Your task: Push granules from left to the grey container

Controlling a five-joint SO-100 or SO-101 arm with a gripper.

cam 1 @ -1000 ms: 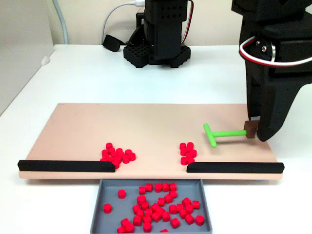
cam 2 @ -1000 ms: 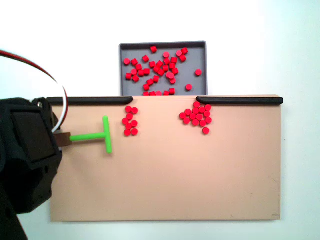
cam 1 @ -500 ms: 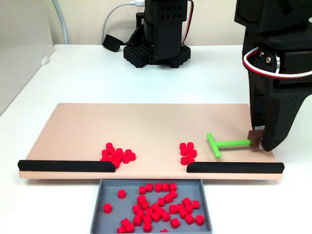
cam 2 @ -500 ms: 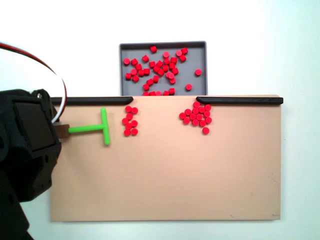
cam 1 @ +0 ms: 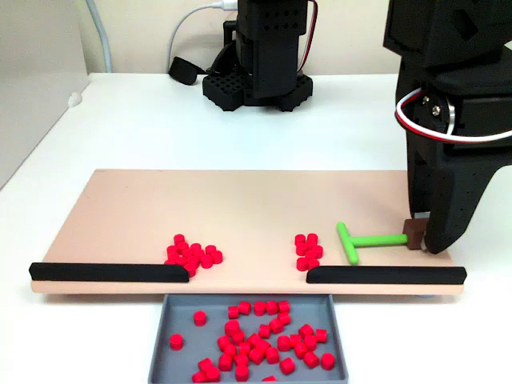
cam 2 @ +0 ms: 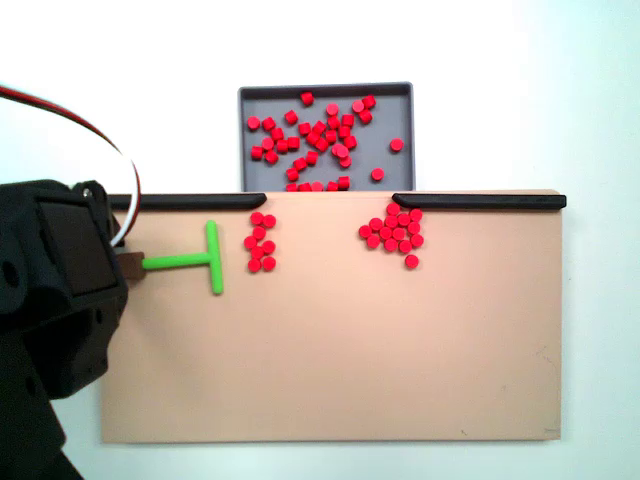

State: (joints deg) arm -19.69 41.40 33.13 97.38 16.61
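Red granules [cam 1: 306,250] [cam 2: 260,241] lay in two clusters on the peach board [cam 1: 240,208] [cam 2: 330,360], both close to the board's edge nearest the grey container [cam 1: 164,336] [cam 2: 395,170]. Smaller cluster sat just beside the end of one black bar [cam 1: 384,274] [cam 2: 185,201]; larger cluster [cam 1: 192,254] [cam 2: 393,233] touched the end of the other black bar [cam 1: 108,272] [cam 2: 480,201]. Between the two bar ends, an open gap, facing the tray. Many more pellets [cam 1: 256,336] [cam 2: 315,135] already scattered inside the grey container, which stood against the board's edge at that gap.

Near the smaller cluster but apart from it, green T-shaped stick [cam 1: 360,239] [cam 2: 195,261], crossbar toward the pellets, stem running to a small brown block [cam 1: 414,234] [cam 2: 131,264] at its far end. Black gripper [cam 1: 422,240] [cam 2: 122,266] closed around that brown block, stick held level just over the board. Behind, on the white table [cam 1: 160,120], a black base with cabling [cam 1: 256,80].
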